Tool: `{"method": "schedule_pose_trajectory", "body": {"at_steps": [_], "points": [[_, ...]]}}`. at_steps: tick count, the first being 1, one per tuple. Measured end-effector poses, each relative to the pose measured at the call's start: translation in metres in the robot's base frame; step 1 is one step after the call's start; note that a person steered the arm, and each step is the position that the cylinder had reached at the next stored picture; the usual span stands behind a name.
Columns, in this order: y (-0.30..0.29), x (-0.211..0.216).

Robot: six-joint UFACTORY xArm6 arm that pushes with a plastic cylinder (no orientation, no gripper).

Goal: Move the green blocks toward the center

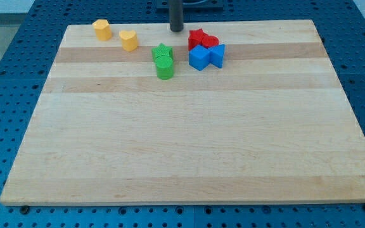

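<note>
Two green blocks sit touching near the view's top, left of middle: a green star-shaped block point(162, 52) and a green cylinder-like block point(165, 67) just below it. My tip point(176, 30) stands at the board's top edge, a little above and to the right of the green star, apart from it. The rod rises out of the view's top.
Two red blocks point(201, 39) and two blue blocks point(206, 56) cluster right of the green pair. Two yellow blocks lie at the top left, one point(102, 29) farther left and one point(128, 40) nearer the greens. The wooden board point(189, 139) lies on a blue perforated table.
</note>
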State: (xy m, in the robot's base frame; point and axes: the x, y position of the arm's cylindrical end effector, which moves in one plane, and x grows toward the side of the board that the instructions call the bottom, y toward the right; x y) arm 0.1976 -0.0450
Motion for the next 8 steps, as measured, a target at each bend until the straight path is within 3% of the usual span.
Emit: {"method": "schedule_pose_trajectory", "body": {"at_steps": [3, 6, 8], "points": [[-0.084, 0.008], [-0.074, 0.055], [-0.030, 0.069]]}}
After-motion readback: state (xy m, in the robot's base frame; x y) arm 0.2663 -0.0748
